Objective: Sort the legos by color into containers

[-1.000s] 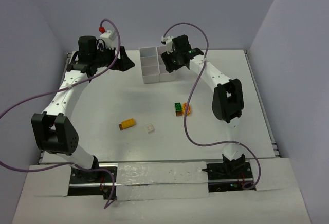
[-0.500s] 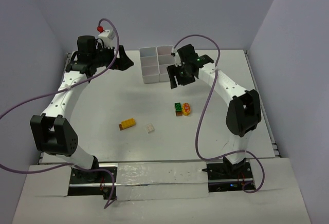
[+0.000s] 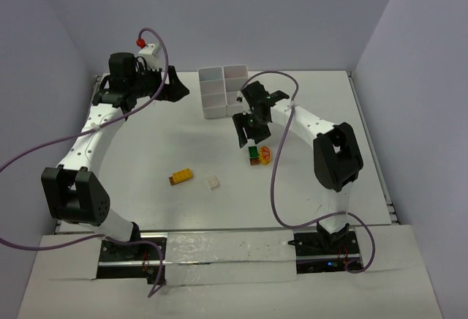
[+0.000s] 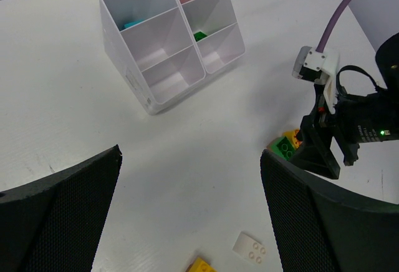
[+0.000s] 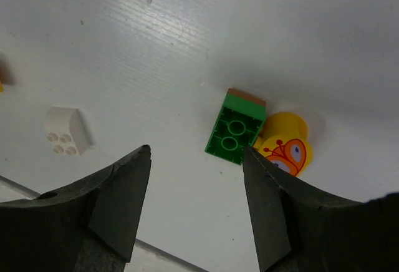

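Observation:
The white six-compartment tray [image 3: 207, 97] stands at the back middle; the left wrist view [image 4: 138, 76] shows a cyan piece [image 4: 131, 24] and a green piece [image 4: 199, 35] inside it. A green brick [image 3: 254, 154] with a brown piece [image 5: 246, 95] on it touches a yellow round piece with a butterfly print [image 5: 285, 147]. A white brick [image 3: 213, 182] and a yellow brick [image 3: 181, 176] lie mid-table. My right gripper [image 3: 245, 125] is open and empty, just above and left of the green brick [image 5: 237, 128]. My left gripper [image 3: 175, 88] is open and empty, left of the tray.
The right arm's purple cable [image 3: 274, 165] loops over the table right of the green brick. The white brick [image 5: 64, 131] lies to the left in the right wrist view. Grey walls close the back and both sides.
My right gripper has moved from the tray toward the near side and down, to over the green brick and yellow piece. The left arm has barely moved.

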Action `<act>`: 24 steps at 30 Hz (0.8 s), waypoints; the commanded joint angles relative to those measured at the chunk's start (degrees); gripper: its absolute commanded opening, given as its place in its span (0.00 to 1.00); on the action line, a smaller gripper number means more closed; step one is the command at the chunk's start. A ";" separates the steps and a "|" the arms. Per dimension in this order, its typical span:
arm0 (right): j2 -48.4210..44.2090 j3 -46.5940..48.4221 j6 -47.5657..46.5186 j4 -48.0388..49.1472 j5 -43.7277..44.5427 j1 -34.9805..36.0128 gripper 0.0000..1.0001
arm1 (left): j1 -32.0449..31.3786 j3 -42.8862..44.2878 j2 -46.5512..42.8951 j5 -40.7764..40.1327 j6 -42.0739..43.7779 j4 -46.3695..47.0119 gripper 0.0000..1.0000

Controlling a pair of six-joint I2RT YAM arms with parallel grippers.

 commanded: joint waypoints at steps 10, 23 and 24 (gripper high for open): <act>5.27 0.95 2.12 4.02 2.99 0.24 0.72 | -0.17 -0.88 -2.56 -0.99 -0.06 2.42 0.99; 2.59 -0.80 0.60 4.87 0.63 0.56 0.71 | -0.17 -0.87 -1.91 -0.63 0.17 2.44 0.99; 1.79 -0.62 0.53 4.81 -0.07 0.67 0.71 | -0.17 -0.70 -1.85 -0.63 0.11 2.50 0.99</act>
